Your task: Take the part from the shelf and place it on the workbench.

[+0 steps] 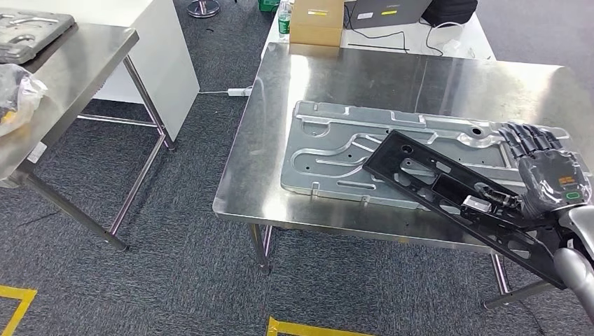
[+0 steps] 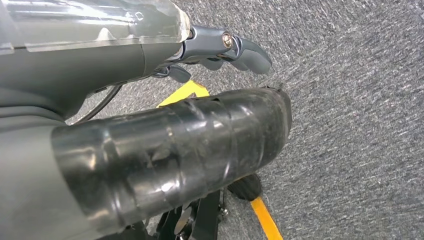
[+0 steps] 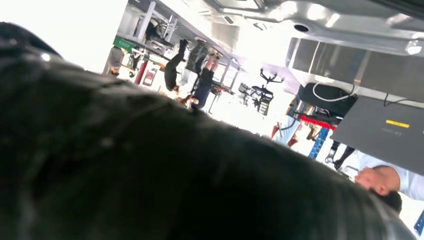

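A long black plastic part (image 1: 427, 175) with several cut-outs lies slanted over the right side of the steel workbench (image 1: 280, 105). Its far end is over a large silver stamped metal plate (image 1: 336, 150); its near end juts past the bench's front edge. My right hand (image 1: 546, 175) grips this part near its middle, thumb under it and fingers (image 1: 525, 140) stretched over the plate. Whether the part touches the plate I cannot tell. My left hand (image 2: 220, 50) hangs over grey carpet, holding nothing, its fingers apart. In the right wrist view a dark blurred surface (image 3: 150, 175) blocks the hand.
A second steel table (image 1: 77, 56) stands at the left with a grey metal part (image 1: 28, 31) and a plastic bag (image 1: 17, 94). Behind the workbench a white table carries a cardboard box (image 1: 316, 22), a laptop (image 1: 389, 10) and a bottle (image 1: 284, 19). Yellow tape (image 1: 308, 327) marks the carpet.
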